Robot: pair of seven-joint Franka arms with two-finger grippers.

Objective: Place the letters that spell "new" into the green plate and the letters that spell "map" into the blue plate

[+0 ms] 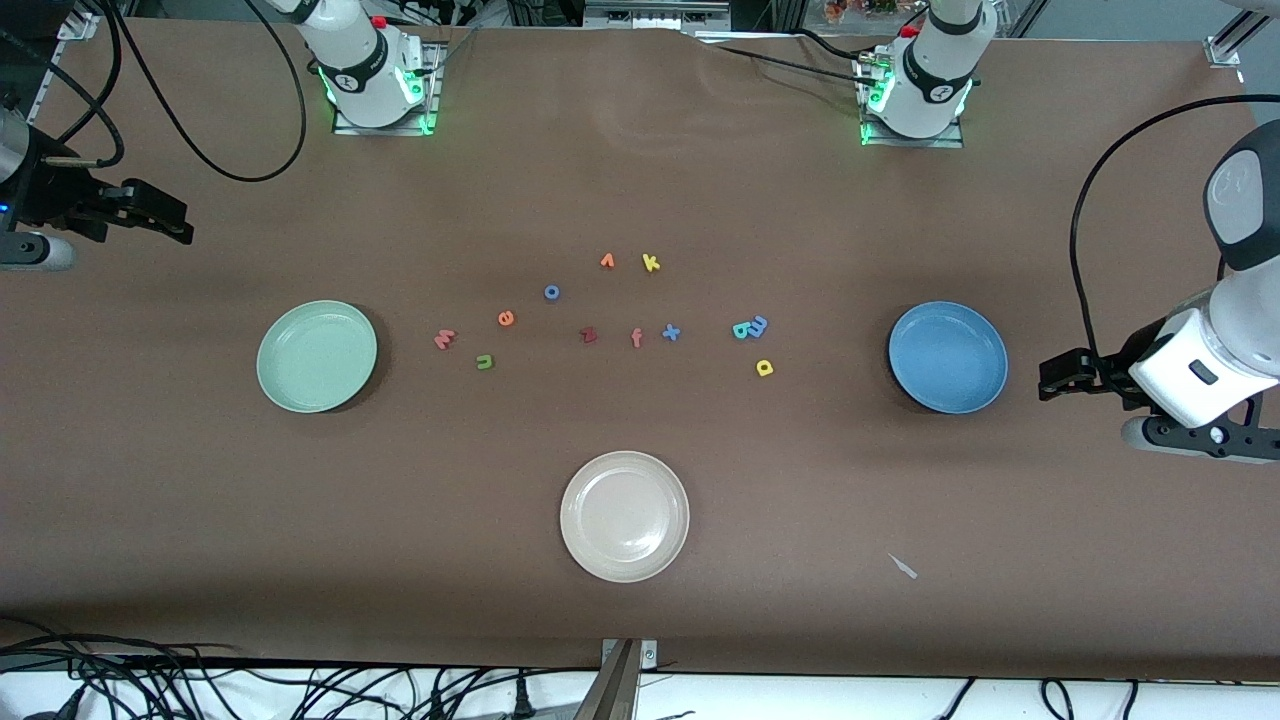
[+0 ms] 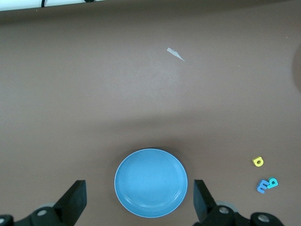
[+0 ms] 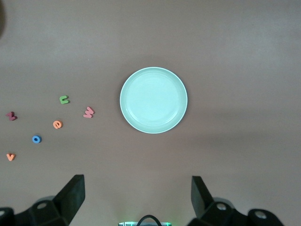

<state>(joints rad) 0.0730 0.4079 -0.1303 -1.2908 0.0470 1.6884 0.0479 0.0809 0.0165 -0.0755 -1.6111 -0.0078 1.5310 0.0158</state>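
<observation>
Nothing is sorted yet: both plates are sitting empty, the left hand (image 2: 136,207) and right hand (image 3: 136,202) are hovering open, needing a first letter, probably the w (image 1: 444,339).

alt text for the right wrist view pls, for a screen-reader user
An empty green plate lies on the brown table, seen from above through the open right gripper. Beside the plate, apart from it, lie small foam letters: a pinkish-red w, a green n, an orange e, a blue o, a dark red z and an orange v.
</observation>
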